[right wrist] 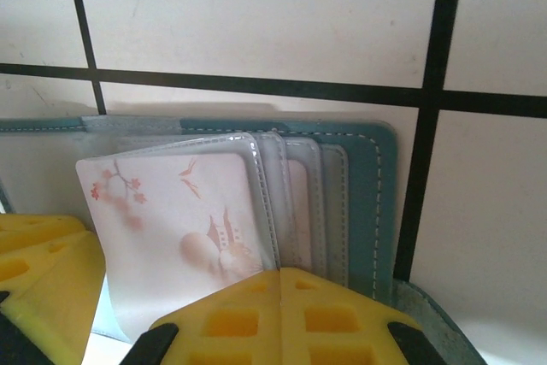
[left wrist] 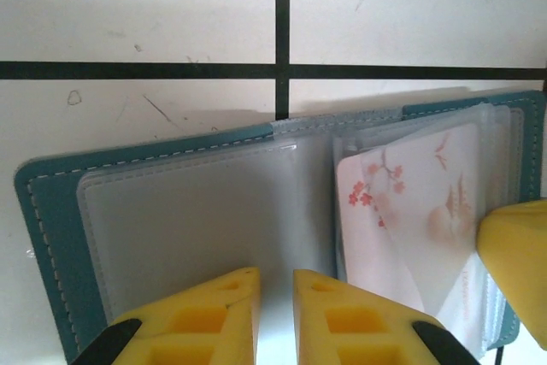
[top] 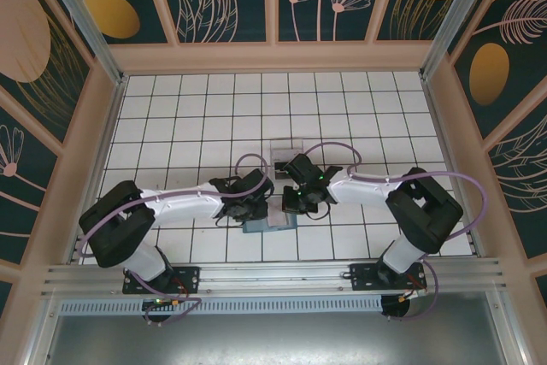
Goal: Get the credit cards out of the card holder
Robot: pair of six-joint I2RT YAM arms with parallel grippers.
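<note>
right gripper [right wrist: 280, 320]: pads shut together at near edge of floral credit card [right wrist: 175, 211], bite unconfirmed | left gripper [left wrist: 275, 318]: closed to a slit over empty left sleeve [left wrist: 197, 211], moving over card holder [right wrist: 372, 203] | card just ahead of your right fingertips, tilted, holder's right half | right arm nearer

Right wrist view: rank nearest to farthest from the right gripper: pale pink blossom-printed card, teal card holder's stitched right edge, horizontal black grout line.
1. Pale pink blossom-printed card, left of the right gripper.
2. Teal card holder's stitched right edge, upper right.
3. Horizontal black grout line, beyond both.
</note>
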